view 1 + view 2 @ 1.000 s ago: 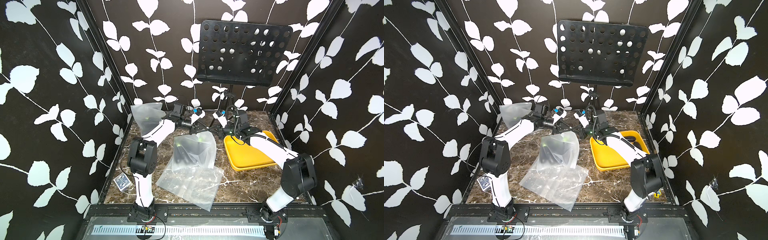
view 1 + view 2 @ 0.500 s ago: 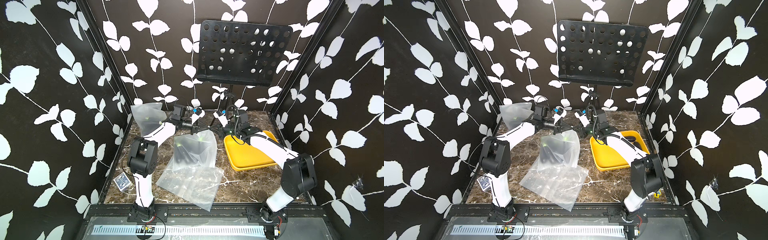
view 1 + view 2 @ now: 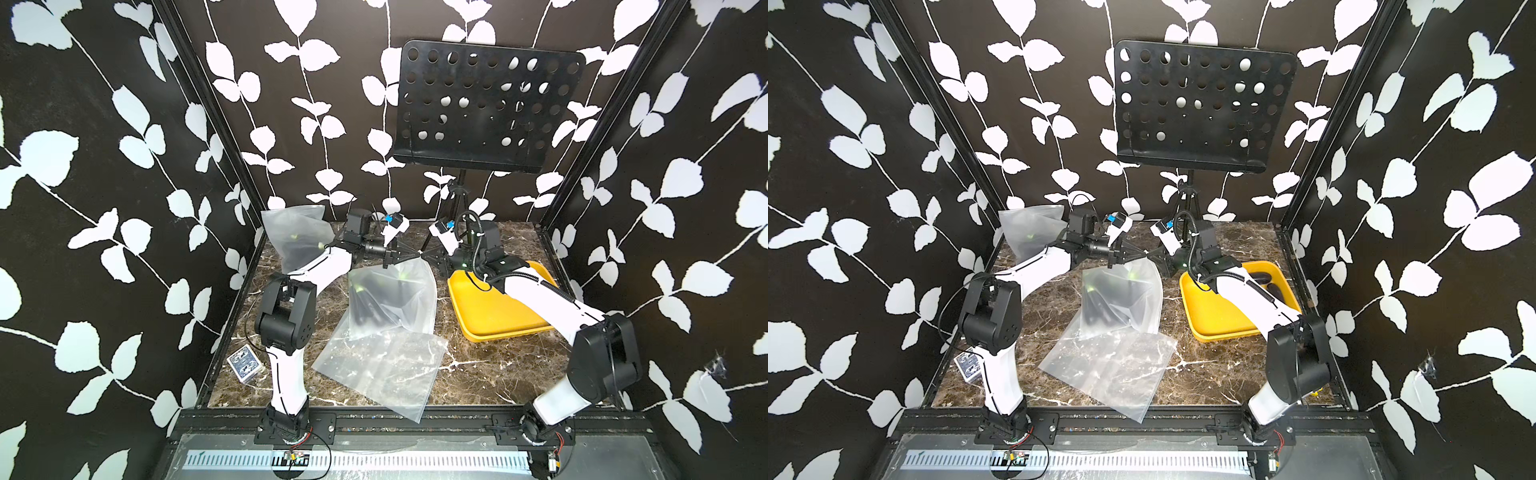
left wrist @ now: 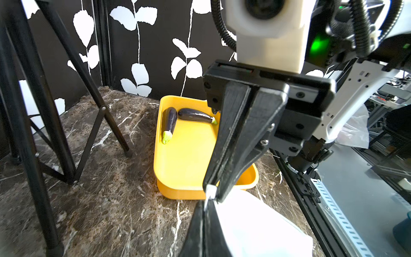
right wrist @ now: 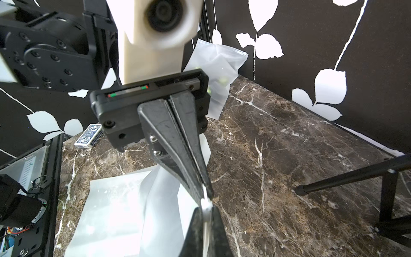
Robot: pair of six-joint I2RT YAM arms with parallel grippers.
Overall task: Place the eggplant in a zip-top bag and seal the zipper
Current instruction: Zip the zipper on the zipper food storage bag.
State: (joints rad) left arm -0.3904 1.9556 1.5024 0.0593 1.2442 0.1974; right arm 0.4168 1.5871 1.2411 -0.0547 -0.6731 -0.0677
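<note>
Two pinches meet tip to tip at frame centre: my left gripper (image 3: 417, 258) has just slid along the bag's (image 3: 409, 303) top edge to the right gripper (image 3: 428, 258), both clamped on it. The eggplant (image 3: 365, 309) lies inside, so the zipper is likely sealed.

The eggplants (image 4: 170, 121) are dark purple, the tray (image 4: 186, 160) yellow, the table (image 4: 111, 200) brown-marbled.

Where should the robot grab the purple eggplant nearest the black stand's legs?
Probably around the dark purple eggplant's thick middle, from straight above, jaws across its width. It lies flat by the yellow plastic tray's wall, the other eggplant at its round end, so sideways is crowded.
</note>
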